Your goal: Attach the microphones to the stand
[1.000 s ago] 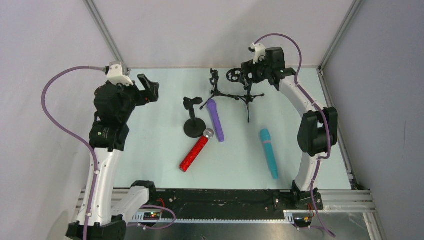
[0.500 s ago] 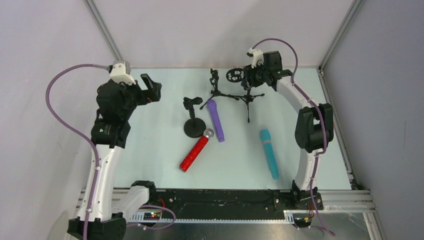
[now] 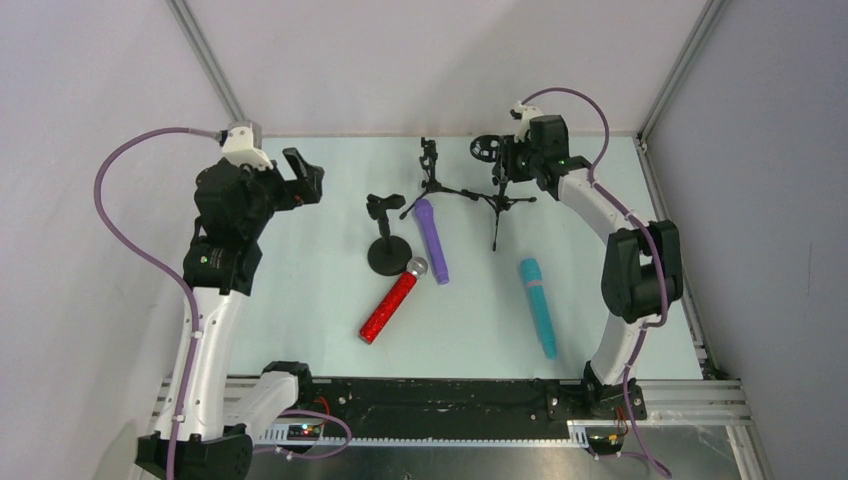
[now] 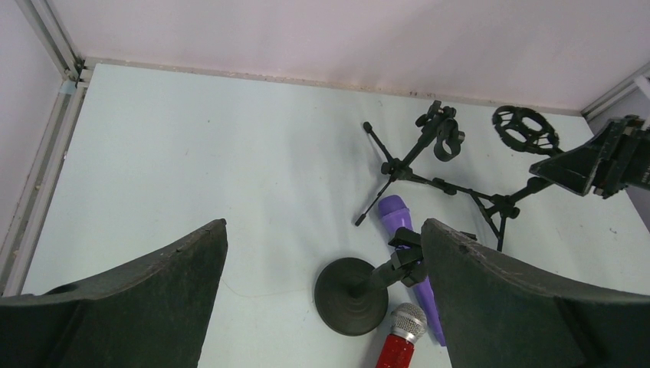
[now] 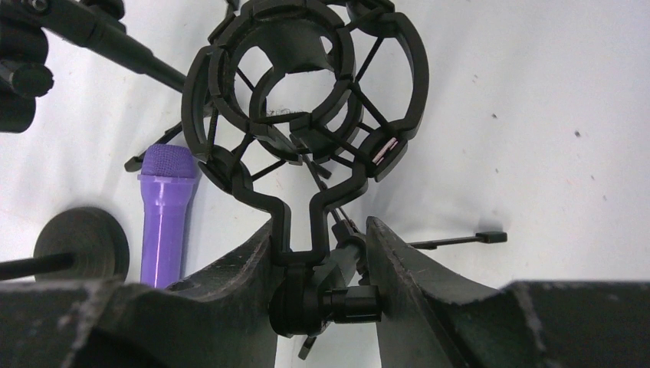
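Right fingers (image 5: 418,287) are clamping the ring-mount stand (image 5: 303,303) at its neck; left fingers (image 4: 130,299) are hanging wide apart above the worktop (image 4: 192,153).

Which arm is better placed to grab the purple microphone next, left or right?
Left, most likely. The left gripper hangs open and empty, with the purple microphone in plain sight of its wrist camera. The right gripper is shut on the shock-mount stand, so it is occupied.
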Controlling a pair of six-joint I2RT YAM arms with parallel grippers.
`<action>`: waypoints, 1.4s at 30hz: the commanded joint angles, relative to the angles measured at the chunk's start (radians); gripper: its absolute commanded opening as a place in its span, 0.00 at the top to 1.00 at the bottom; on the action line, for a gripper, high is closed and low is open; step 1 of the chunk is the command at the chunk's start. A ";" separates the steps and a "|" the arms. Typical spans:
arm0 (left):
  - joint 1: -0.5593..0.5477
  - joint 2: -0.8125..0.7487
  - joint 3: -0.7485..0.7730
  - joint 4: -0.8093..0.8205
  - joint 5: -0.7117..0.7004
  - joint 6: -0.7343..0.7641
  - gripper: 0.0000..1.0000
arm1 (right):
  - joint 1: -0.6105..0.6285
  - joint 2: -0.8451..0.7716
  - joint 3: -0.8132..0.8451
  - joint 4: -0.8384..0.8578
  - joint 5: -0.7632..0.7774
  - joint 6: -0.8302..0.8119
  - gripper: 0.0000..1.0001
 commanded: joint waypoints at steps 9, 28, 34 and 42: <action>0.004 0.006 -0.009 0.032 0.023 0.025 0.00 | 0.176 -0.162 -0.071 -0.074 0.337 0.154 1.00; 0.004 0.014 -0.013 0.032 0.017 0.024 0.00 | 0.225 -0.281 -0.197 -0.078 0.423 0.288 1.00; 0.004 0.016 -0.014 0.031 0.016 0.025 0.00 | 0.217 -0.262 -0.231 -0.048 0.414 0.262 0.93; 0.004 0.022 -0.015 0.031 0.014 0.024 0.00 | 0.214 -0.245 -0.266 -0.033 0.365 0.255 0.61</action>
